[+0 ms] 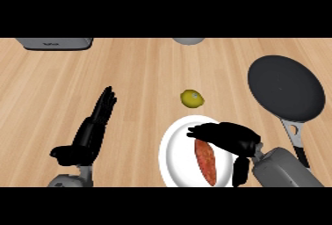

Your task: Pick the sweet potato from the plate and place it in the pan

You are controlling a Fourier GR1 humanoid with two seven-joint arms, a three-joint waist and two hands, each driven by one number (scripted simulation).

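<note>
A long reddish sweet potato [207, 162] lies on the white plate [176, 151] at the lower middle of the head view. My right hand [230, 137] hovers over the plate's right side, fingers curled above the potato's upper end; whether they touch it I cannot tell. The dark pan [285, 88] sits at the right, its grey handle [297, 140] pointing toward me, just right of that hand. My left hand [94, 127] rests open at the lower left, fingers straight and pointing away.
A yellow-green lemon-like fruit [192, 98] lies on the wooden counter just beyond the plate. A grey appliance [55, 43] stands at the far left edge, and a grey round object [189, 41] shows at the far middle.
</note>
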